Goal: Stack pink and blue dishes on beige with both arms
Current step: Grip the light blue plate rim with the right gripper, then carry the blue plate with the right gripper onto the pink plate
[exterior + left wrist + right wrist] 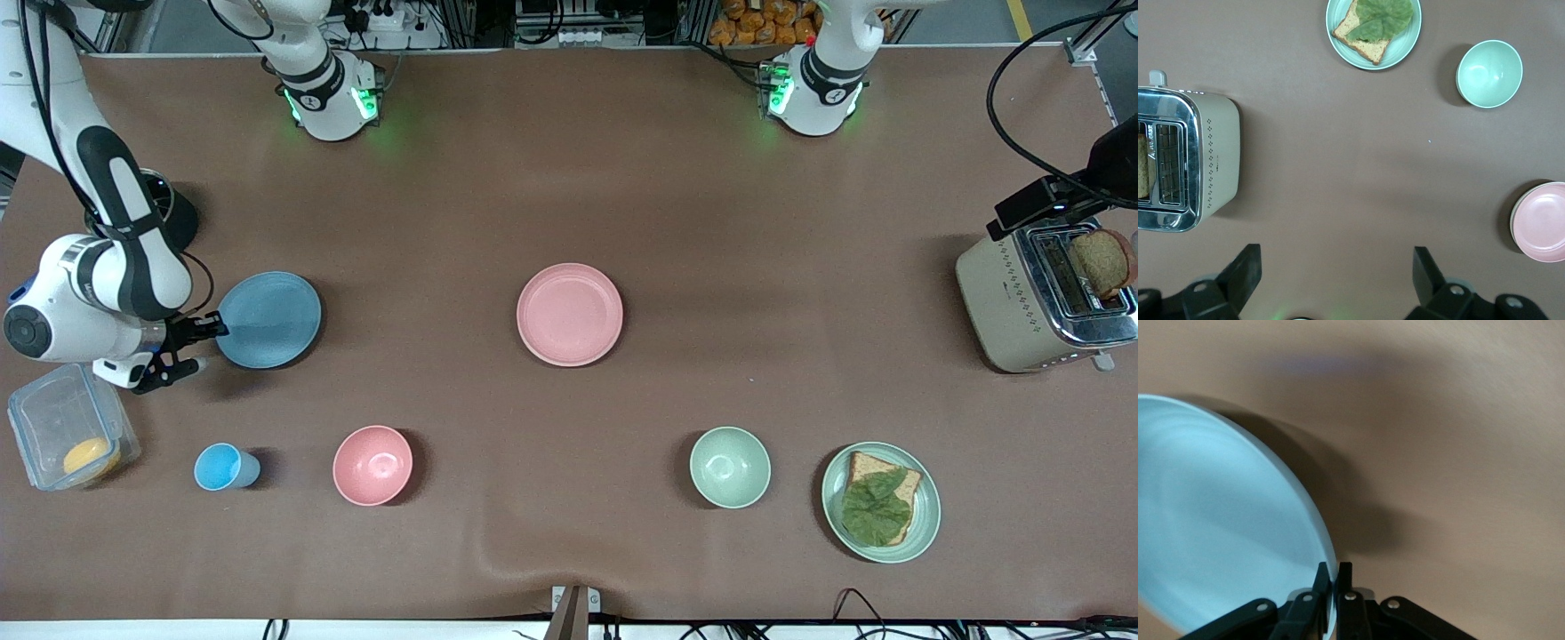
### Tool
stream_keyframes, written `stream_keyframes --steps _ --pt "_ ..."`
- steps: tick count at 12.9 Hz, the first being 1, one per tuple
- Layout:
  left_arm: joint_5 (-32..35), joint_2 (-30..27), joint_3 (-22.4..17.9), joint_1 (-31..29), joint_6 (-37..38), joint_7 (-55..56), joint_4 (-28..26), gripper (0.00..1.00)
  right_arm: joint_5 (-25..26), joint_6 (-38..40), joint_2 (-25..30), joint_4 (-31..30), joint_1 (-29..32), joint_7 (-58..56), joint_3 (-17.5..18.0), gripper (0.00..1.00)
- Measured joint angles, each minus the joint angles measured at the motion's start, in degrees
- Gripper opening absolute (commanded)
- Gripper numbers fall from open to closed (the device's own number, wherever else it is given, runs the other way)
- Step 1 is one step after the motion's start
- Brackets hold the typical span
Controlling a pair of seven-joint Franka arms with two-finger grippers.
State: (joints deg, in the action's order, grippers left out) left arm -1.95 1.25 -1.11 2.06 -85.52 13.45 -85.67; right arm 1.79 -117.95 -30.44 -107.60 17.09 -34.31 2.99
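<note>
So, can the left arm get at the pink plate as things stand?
Probably yes. The left claw is open and empty, with only bare table between it and the pink plate. The right claw is off at its own end, shut on the blue plate's rim.

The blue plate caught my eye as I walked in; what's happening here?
The right gripper has pinched the blue plate by its rim near the right arm's end of the table. The pink plate lies mid-table on a beige plate edge. The left gripper hangs open above bare table beside the toaster.
</note>
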Motion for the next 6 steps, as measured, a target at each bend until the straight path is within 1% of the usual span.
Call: stream_keyframes --steps 3,5,6 --pt "0.00 0.00 0.01 0.00 0.02 0.00 -0.02 1.00 -5.51 7.91 3.25 3.03 -1.54 4.76 5.35 0.00" --pt "0.00 0.00 0.01 0.00 0.03 0.00 -0.06 1.00 -9.33 8.86 4.36 3.31 -4.41 10.66 8.46 0.00" --pt "0.00 0.00 0.01 0.00 0.03 0.00 -0.08 1.00 -11.11 8.85 4.34 3.28 -6.43 13.51 9.39 0.00"
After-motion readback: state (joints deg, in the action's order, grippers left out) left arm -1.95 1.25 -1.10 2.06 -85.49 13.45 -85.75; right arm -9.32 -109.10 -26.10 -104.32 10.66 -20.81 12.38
